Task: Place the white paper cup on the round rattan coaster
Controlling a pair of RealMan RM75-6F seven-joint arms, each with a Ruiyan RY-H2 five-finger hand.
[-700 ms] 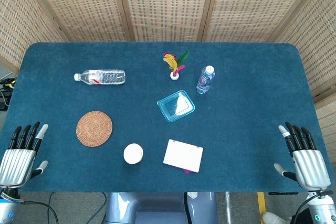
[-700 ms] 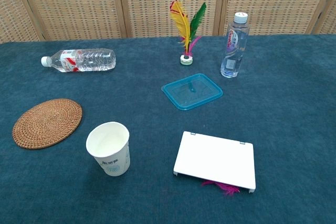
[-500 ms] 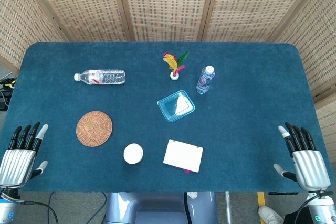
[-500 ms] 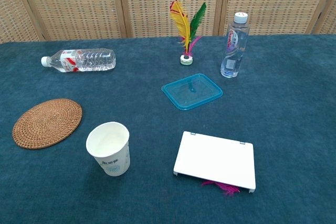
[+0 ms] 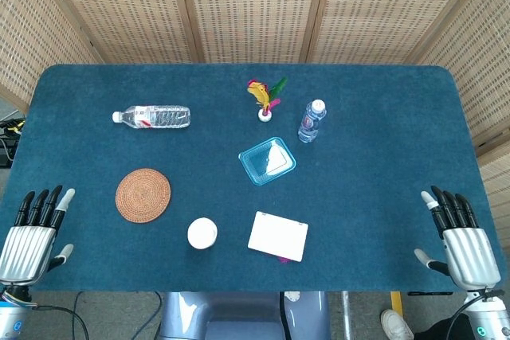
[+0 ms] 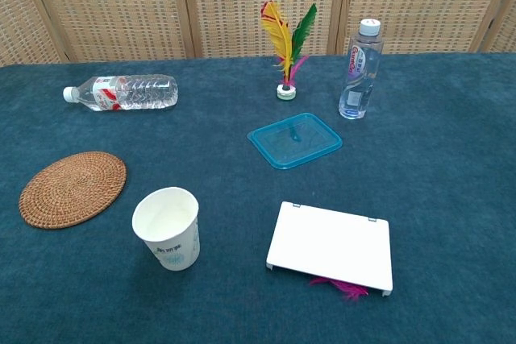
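Head view: blue-carpeted worktop (image 5: 382,165) filling the middle of the frame. Left hand (image 5: 30,228) at lower left and right hand (image 5: 460,232) at lower right, both flat at the near edge, fingers spread, holding nothing. White flat box (image 5: 277,236) at lower centre, over a pink feather. Lying water bottle (image 5: 153,116) at upper left. Round rattan coaster (image 5: 143,194) at centre left. Blue tray lid (image 5: 267,160) in the centre. Upright small bottle (image 5: 311,121) and feathered shuttlecock (image 5: 264,99) above it. White paper cup (image 5: 202,233) upright at lower centre-left, near the coaster but apart.
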